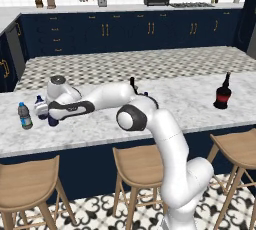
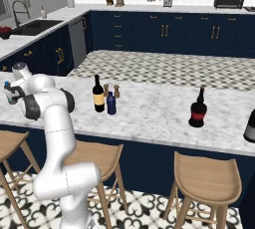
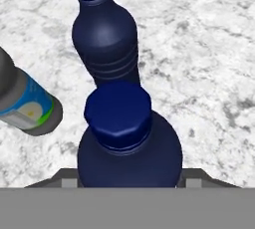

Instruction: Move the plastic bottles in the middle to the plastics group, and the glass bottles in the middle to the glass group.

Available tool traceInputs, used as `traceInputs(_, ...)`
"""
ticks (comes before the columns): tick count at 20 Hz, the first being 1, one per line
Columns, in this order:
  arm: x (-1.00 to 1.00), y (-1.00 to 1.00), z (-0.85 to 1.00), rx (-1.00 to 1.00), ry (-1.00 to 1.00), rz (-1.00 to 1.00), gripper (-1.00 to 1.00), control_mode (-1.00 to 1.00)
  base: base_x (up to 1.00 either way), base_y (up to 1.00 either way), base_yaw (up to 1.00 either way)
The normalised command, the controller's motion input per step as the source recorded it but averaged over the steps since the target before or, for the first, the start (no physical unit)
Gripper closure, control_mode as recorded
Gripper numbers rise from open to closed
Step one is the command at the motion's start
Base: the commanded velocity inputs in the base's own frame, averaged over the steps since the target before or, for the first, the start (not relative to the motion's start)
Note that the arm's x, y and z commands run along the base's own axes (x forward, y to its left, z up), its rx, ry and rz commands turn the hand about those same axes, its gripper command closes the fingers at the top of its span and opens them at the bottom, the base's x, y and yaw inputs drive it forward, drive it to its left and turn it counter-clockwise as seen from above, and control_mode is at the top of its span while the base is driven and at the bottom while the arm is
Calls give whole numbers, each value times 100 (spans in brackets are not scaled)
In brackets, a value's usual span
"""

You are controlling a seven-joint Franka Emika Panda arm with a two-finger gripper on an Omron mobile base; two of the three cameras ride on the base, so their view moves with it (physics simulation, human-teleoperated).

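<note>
Two stubby navy plastic bottles show in the hand view. The near one (image 3: 128,143) stands between my fingers, and my gripper (image 1: 51,117) is shut on it at the counter's left end, low over the marble. The other (image 3: 103,34) stands just beyond it. The clear water bottle (image 1: 24,116) with a blue label stands beside them, and it shows too in the hand view (image 3: 27,104). In the middle, a third navy bottle (image 2: 111,103) stands by the tall tan-labelled glass wine bottle (image 2: 98,94). The squat red-labelled bottle (image 2: 198,109) stands far right.
Two small brown shakers (image 2: 116,91) stand just behind the wine bottle. Wooden stools (image 1: 137,164) line the marble counter's (image 2: 149,116) near edge. A dark object (image 2: 250,126) sits at the right border. My arm stretches leftward over the counter.
</note>
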Motion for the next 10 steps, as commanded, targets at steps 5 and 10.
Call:
traceInputs(5,-7,0,0,0,-7,0,-100,-100,0,0,0)
traceInputs(10,-6,-6,13,0,-10,0,-100,-100,0,0,0)
